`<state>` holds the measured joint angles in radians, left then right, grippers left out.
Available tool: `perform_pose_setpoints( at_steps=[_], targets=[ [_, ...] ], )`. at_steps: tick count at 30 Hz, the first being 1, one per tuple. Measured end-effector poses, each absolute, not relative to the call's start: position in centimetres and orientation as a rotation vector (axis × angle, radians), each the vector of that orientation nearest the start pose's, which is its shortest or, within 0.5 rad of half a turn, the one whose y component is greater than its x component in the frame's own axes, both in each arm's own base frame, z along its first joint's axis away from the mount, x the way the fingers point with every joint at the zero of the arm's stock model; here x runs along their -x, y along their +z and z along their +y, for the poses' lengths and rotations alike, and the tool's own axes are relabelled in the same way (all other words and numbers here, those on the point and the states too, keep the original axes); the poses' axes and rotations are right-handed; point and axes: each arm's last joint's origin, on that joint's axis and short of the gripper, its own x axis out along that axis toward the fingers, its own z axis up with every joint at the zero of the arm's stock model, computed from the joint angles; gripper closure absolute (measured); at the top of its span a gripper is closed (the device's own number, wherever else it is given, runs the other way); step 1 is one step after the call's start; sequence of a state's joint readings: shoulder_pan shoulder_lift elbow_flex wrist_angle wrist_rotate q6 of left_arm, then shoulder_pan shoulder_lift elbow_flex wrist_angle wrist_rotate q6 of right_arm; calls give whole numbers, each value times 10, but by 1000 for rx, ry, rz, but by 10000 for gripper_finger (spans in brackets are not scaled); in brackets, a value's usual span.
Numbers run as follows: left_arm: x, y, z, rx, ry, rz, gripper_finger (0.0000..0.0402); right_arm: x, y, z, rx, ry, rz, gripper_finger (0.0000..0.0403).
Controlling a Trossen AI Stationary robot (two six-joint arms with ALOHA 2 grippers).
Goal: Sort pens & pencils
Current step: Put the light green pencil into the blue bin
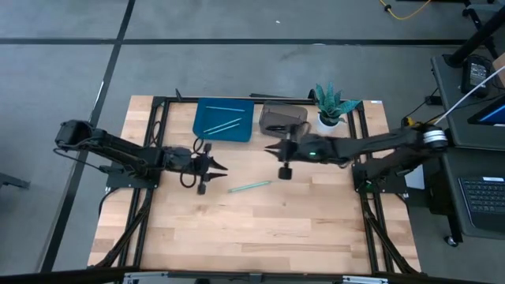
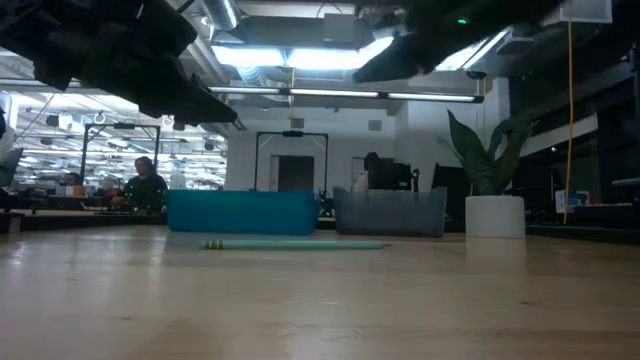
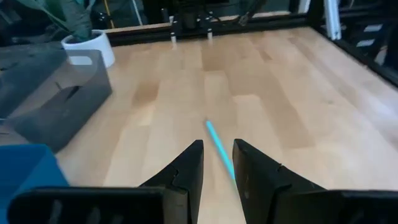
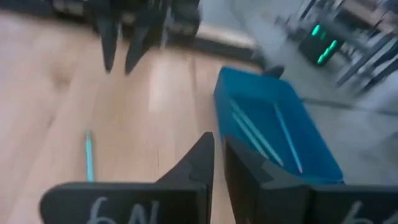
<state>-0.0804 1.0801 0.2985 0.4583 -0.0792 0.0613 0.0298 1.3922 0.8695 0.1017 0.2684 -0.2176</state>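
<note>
One light-blue pencil (image 1: 250,186) lies flat on the wooden table near its middle, also showing as the pencil (image 2: 290,244) in the low view. More pencils (image 4: 252,134) lie inside the blue tray (image 1: 225,120) at the far side. Dark pens show inside the grey bin. My left gripper (image 1: 223,166) hovers open just left of the loose pencil (image 3: 213,137), which lies on the table beyond its fingertips. My right gripper (image 1: 268,148) hangs above the table in front of the grey bin (image 1: 282,118), its fingers nearly together and nothing between them.
A potted plant (image 1: 331,106) stands right of the grey bin at the far edge. Dark frame rails run along the table's left and right sides. Bare wood stretches from the loose pencil to the near edge (image 1: 252,252).
</note>
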Motion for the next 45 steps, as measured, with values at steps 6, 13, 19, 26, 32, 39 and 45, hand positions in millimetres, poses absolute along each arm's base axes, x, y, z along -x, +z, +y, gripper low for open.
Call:
perform_pose_setpoints(
  at_steps=[6, 13, 19, 26, 32, 39, 45],
  targets=[
    [-209, 185, -23, -16, -28, 373, 319, -259, 235, 5, 254, -193, 291, 366],
    [-237, 197, -31, -17, 43, 542, 319, -247, 222, 5, 238, -190, 284, 366],
    [-273, 195, -40, -5, 59, 740, 319, -245, 217, 5, 233, -188, 311, 366],
    [-306, 187, -54, -9, 68, 932, 319, -243, 213, 3, 224, -277, 359, 366],
    [-323, 175, -61, 8, 78, 1022, 319, -243, 213, 2, 224, -291, 361, 366],
    [-332, 169, -62, 56, 77, 1057, 319, -233, 204, 1, 233, -300, 259, 366],
    [-332, 169, -60, 65, 88, 1064, 319, -225, 210, 1, 227, -299, 210, 366]
  ],
)
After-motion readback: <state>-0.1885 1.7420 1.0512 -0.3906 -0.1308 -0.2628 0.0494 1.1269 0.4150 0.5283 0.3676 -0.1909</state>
